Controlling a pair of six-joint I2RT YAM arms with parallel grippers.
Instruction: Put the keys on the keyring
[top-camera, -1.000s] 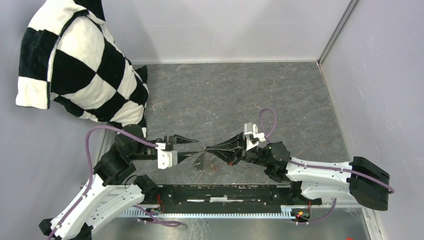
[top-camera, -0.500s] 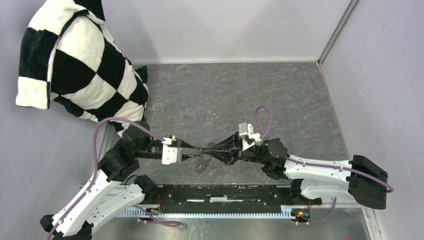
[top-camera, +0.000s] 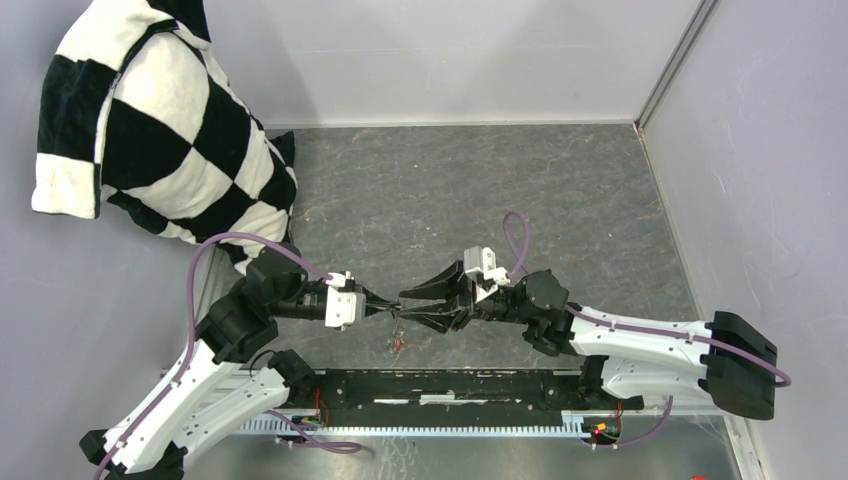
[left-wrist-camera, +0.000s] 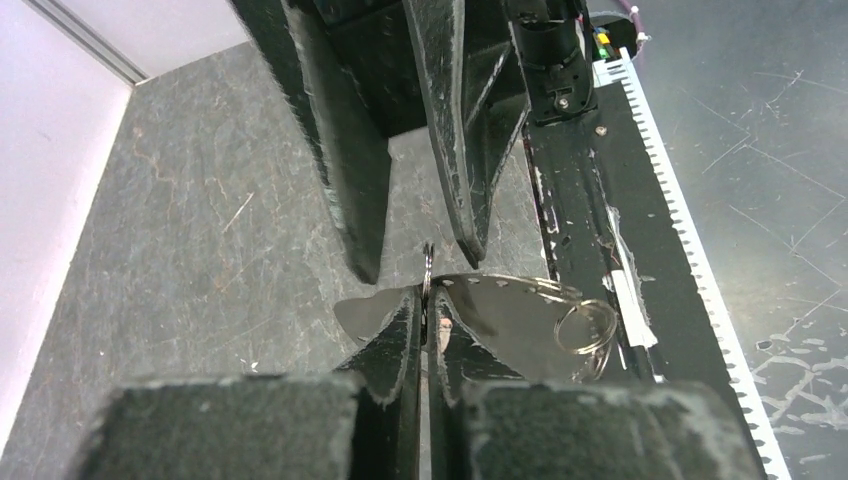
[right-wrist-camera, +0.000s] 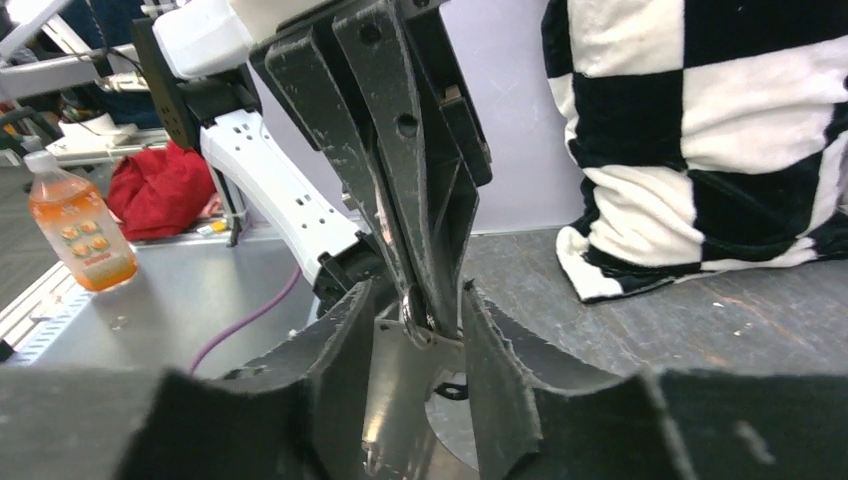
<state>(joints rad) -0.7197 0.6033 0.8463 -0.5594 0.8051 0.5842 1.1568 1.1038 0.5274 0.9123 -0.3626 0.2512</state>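
Closing in since a second ago, the left tool has pinched shut on the thin keyring. The right tool has loosened, its fingers apart either side. A flat silver plate dangles just below, above the worktop.

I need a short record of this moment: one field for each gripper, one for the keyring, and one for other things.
left gripper: shut on the keyring
right gripper: open, one finger on each side of the keyring
keyring: between the two grippers, with a flat silver plate attached
small ring: at the plate's end
keys: not clearly visible
pillow: black-and-white, far left
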